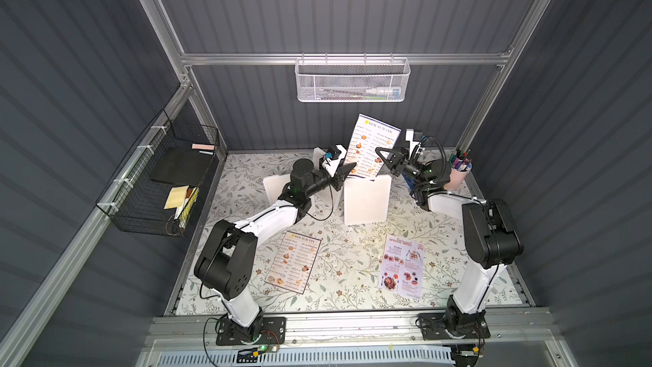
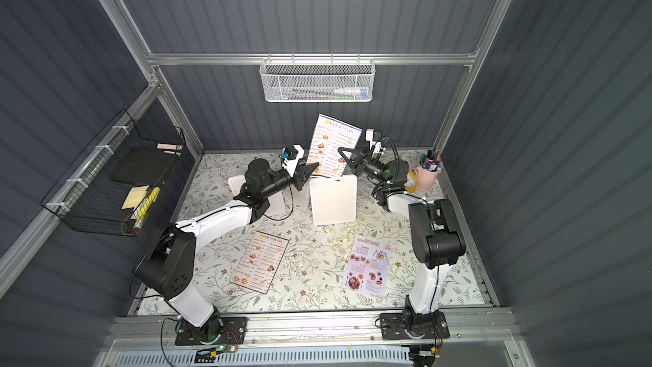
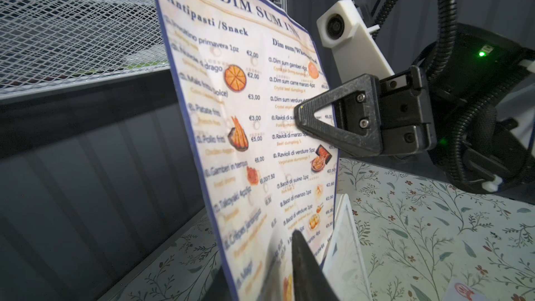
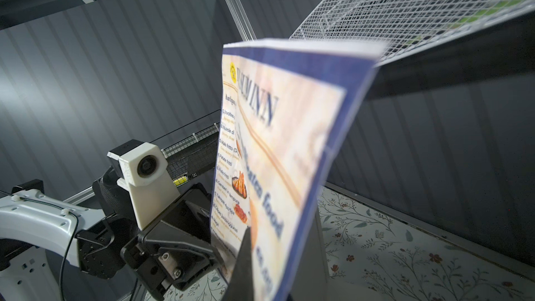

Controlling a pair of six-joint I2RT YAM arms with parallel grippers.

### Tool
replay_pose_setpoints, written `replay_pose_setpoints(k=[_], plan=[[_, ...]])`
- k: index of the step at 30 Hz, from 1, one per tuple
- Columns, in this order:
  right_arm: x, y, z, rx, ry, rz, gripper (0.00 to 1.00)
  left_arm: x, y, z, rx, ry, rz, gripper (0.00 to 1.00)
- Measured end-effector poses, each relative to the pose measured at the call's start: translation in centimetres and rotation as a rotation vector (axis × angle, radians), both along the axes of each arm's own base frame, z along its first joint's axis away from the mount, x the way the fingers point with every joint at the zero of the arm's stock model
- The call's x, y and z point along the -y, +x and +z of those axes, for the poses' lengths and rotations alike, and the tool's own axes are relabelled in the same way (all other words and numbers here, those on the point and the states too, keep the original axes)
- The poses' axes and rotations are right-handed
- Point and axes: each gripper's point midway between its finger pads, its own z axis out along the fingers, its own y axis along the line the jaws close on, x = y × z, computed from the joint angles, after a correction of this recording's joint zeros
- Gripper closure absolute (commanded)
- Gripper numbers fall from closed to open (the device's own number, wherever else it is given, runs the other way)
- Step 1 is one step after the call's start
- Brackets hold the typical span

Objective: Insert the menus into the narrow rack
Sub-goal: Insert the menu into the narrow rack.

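Over the rear of the tabletop [image 1: 345,277], 1 DIM SUM INN menu [image 1: 372,142] stands nearly upright, below the white mesh rack [image 1: 351,81]. The right jaws are clamped on its right edge. The left jaws sit at its lower left edge, grip or gap impossible to tell. 2 other menus lie flat near the front: a black-bordered sheet [image 1: 294,262] and a lavender sheet [image 1: 402,264].
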Motion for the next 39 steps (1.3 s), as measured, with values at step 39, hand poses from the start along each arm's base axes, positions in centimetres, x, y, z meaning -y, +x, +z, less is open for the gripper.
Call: replay_pose_setpoints(k=[39], plan=[[2.3,-1.0,-1.1,0.026,-0.124,0.115,1.00,-0.8,-1.1,1.4,0.020,-0.014,0.016,0.39]])
